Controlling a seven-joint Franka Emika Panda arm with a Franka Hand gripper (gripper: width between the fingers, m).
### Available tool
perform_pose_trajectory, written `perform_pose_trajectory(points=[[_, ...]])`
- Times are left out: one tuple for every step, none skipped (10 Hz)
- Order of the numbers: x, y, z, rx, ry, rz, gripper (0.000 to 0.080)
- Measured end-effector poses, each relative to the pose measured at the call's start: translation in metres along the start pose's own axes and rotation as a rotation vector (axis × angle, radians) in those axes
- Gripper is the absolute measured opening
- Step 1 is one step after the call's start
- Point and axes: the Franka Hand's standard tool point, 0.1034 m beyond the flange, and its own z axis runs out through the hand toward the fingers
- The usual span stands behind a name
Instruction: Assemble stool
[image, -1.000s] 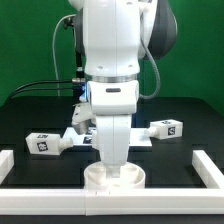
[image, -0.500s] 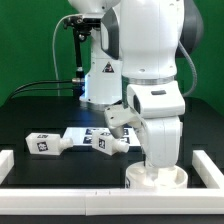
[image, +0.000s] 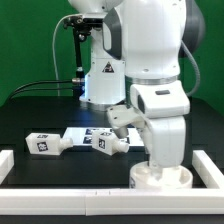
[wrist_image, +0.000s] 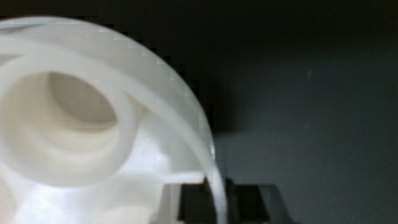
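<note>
The stool's round white seat lies on the black table near the front rail, at the exterior view's right. My gripper stands straight above it, mostly hidden by my own white wrist. In the wrist view the seat fills the picture's left half with a round socket showing, and its thin rim runs between my dark fingers. The gripper is shut on that rim. One white leg with a marker tag lies at the exterior view's left. A second tagged leg lies near the middle.
The marker board lies flat behind the two legs. White border rails run along the front, the left and the right. My arm's base and black cables stand at the back.
My arm has slid the seat along the front rail from the middle to the exterior view's right. The leg seen at the right a second ago is now behind my arm.
</note>
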Motion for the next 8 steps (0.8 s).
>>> perform_pose_trajectory(points=[[0.010, 0.002, 0.000, 0.000, 0.005, 0.005, 0.0024], [0.017, 0.003, 0.002, 0.001, 0.009, 0.001, 0.0024], [0.020, 0.003, 0.004, 0.003, 0.012, 0.004, 0.0024], [0.019, 0.003, 0.004, 0.003, 0.012, 0.007, 0.0024], [0.019, 0.003, 0.004, 0.003, 0.012, 0.007, 0.0024], [0.019, 0.003, 0.004, 0.003, 0.012, 0.008, 0.0024], [0.019, 0.003, 0.002, 0.006, 0.009, 0.013, 0.0133], [0.019, 0.004, -0.008, 0.003, -0.001, 0.020, 0.0268]])
